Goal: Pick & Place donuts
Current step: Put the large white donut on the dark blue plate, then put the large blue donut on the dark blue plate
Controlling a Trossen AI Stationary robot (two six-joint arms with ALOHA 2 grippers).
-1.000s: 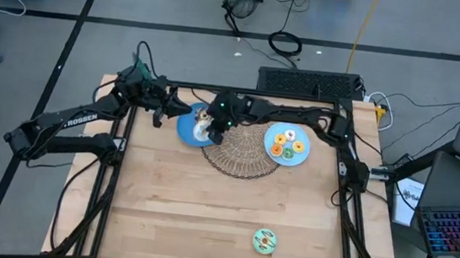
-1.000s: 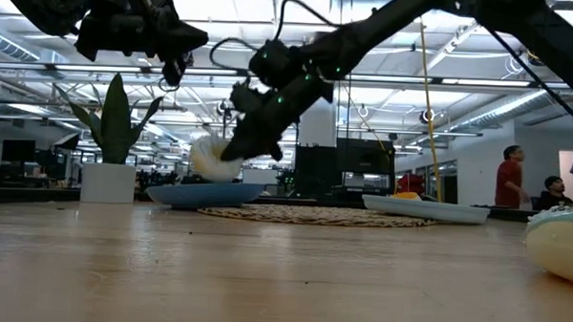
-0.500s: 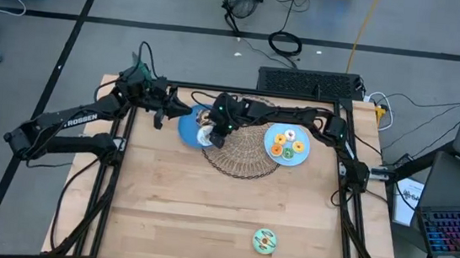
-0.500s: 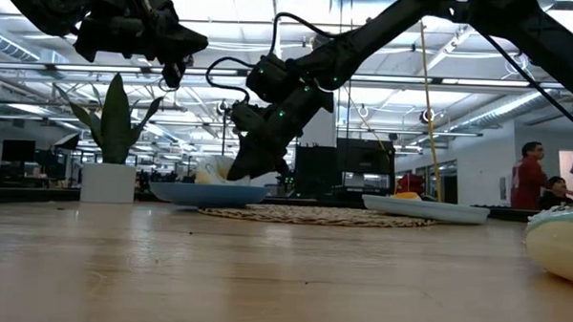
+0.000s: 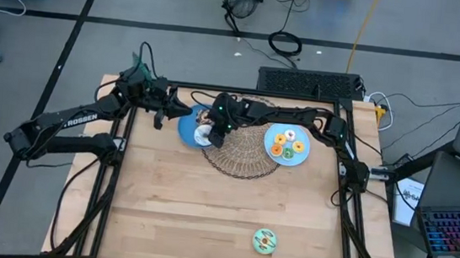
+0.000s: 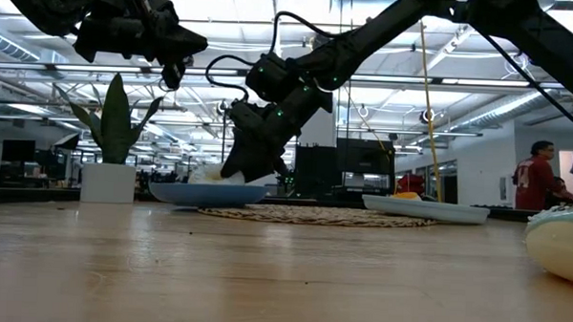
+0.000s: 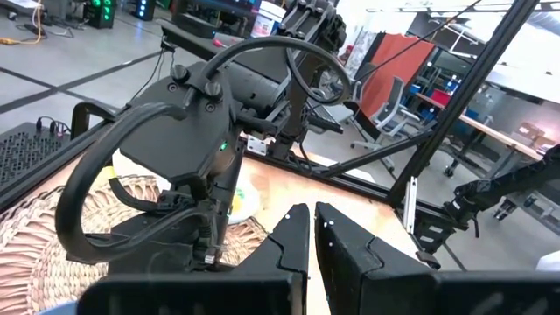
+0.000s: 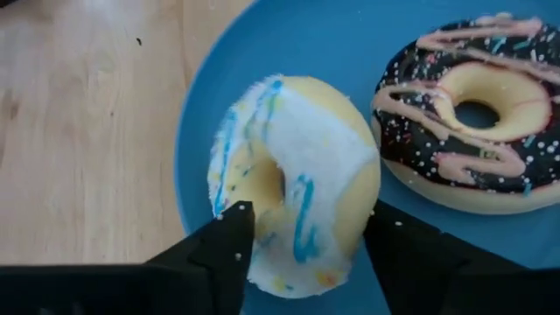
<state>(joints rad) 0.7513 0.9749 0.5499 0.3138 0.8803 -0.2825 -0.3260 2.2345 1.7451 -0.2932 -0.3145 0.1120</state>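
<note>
Right claw sitting partly open astride white-frosted donut, which is lying on blue plate. Left claw hovering shut, empty.

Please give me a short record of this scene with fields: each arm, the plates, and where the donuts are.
right gripper: over the left blue plate, jaws open around the white-frosted donut
left gripper: raised beside that plate, jaws shut, empty
chocolate donut: flat on the same plate
right blue plate: holds small donuts
green-frosted donut: alone near the table's front edge
wicker mat: between the plates
</note>
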